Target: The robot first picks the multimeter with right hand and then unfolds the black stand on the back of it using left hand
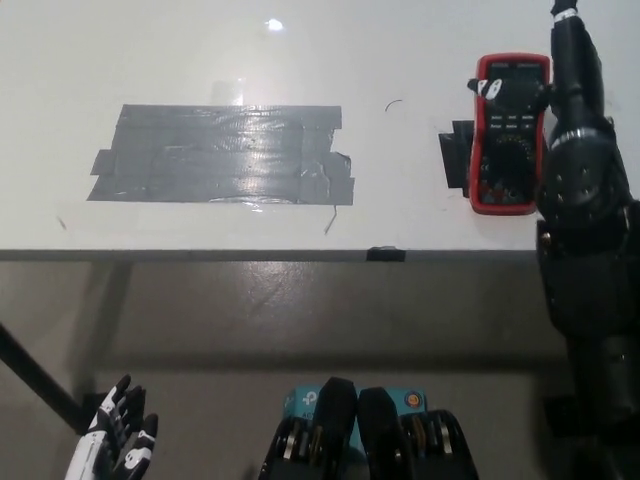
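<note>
Head view shows the multimeter point(510, 135) lying face up at the table's right side, its long axis running away from the robot, display end at the far side and dial end nearer the table's front edge. It has a red, rounded casing, a dark screen, a row of small buttons and a round dial; the markings are too small to read. It lies on a black rectangular patch point(456, 157), which shows only at its left. The stand on its back is hidden.

Over the multimeter's right edge reaches the right hand point(572, 70), black and glossy, its bulky arm covering the table's right margin and running down to the picture's lower right. A fingertip with a white spot shows over the upper left corner of the casing, and another part of the hand stands at the right, so the fingers look apart near the top end; I cannot tell whether they grip it.

Left of centre on the smooth white table point(420, 50) is a wrinkled grey tape patch point(220, 155).

Below the table, at the lower left, the white left hand point(112, 445) hangs with fingers apart, partly cut off.
</note>
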Motion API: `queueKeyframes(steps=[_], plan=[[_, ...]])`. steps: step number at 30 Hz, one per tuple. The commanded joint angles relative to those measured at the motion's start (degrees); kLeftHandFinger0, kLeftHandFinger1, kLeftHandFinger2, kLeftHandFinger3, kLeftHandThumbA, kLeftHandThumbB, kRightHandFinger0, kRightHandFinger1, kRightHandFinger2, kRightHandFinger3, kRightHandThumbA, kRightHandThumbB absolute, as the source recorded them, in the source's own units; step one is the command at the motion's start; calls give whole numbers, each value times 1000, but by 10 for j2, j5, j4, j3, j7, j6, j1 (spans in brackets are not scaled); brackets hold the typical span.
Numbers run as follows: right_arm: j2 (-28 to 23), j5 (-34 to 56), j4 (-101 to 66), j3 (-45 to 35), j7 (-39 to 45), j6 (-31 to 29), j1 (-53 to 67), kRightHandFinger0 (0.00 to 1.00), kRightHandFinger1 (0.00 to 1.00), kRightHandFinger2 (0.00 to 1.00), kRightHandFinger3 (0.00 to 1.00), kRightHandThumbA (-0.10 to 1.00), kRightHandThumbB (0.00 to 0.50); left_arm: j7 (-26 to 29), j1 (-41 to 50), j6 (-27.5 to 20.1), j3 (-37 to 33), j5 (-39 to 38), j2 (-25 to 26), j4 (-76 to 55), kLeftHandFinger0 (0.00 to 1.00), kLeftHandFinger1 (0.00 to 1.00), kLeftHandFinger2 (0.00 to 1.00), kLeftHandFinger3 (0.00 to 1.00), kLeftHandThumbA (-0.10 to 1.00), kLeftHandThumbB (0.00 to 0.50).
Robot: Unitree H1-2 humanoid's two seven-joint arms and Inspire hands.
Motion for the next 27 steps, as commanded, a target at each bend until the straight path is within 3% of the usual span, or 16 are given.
queueKeyframes(steps=[1, 7, 13, 21, 27], plan=[[-6, 29, 25, -5, -20, 23, -57, 1000, 1000, 1000, 1000, 1000, 422, 2, 6, -24, 1, 6, 3, -18, 1000, 1000, 1000, 1000, 598, 70], [-10, 30, 78, 8, -35, 22, -80, 1000, 1000, 1000, 1000, 1000, 412, 10, 13, -46, -4, 38, 5, -14, 1000, 1000, 1000, 1000, 488, 67], [-20, 20, 122, 30, -45, 30, -104, 1000, 1000, 1000, 1000, 1000, 419, 12, 16, -45, -5, 55, 5, -19, 1000, 1000, 1000, 1000, 476, 66], [-18, 31, 176, 34, -69, 25, -129, 1000, 1000, 1000, 1000, 1000, 416, 14, 9, -48, -5, 70, 4, -14, 1000, 1000, 1000, 1000, 491, 64], [-19, 45, 204, 32, -75, 15, -138, 1000, 1000, 1000, 1000, 1000, 405, 14, 8, -53, -3, 69, 0, -8, 1000, 1000, 1000, 1000, 595, 74]])
